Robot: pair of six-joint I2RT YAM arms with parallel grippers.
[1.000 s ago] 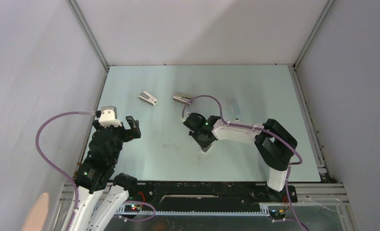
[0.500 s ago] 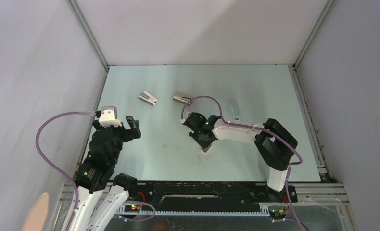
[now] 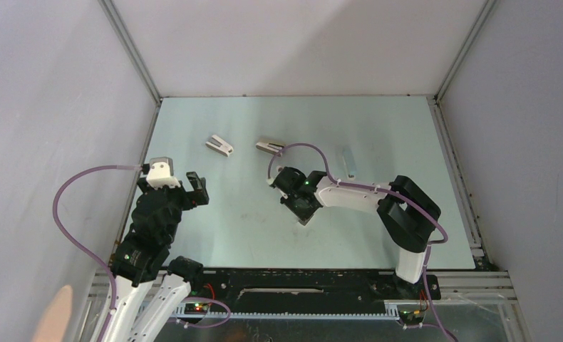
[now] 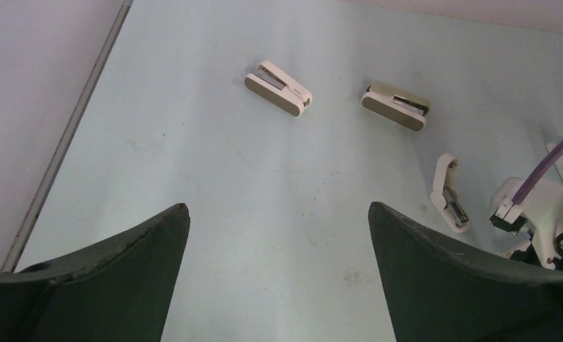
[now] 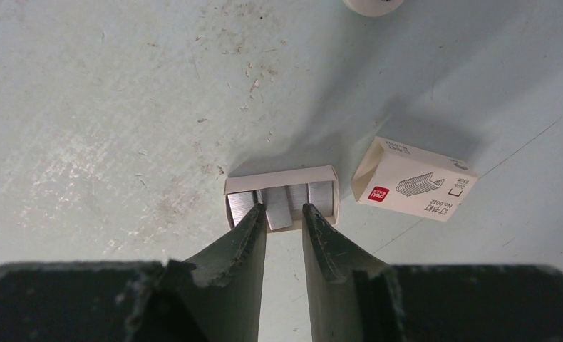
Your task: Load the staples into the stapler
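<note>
The staples lie in a grey-filled inner tray [image 5: 244, 187] of the staple box on the table, with its white printed sleeve [image 5: 414, 178] beside it to the right. My right gripper [image 5: 284, 208] reaches down into the tray, its fingers parted around one grey strip of staples that sits slightly askew. From above, that gripper [image 3: 305, 212] covers the tray. The stapler [image 3: 348, 162], slim and pale, lies apart at the back right of the table. My left gripper [image 4: 279, 210] hovers wide open over bare table at the left [image 3: 179, 184], holding nothing.
Two stubby wedge-shaped staplers, a white one [image 4: 279, 87] and a beige one [image 4: 396, 107], lie toward the back [image 3: 219, 144] [image 3: 270, 146]. A small white piece with a metal insert [image 4: 450, 203] rests by the right wrist. Grey walls enclose the table on three sides.
</note>
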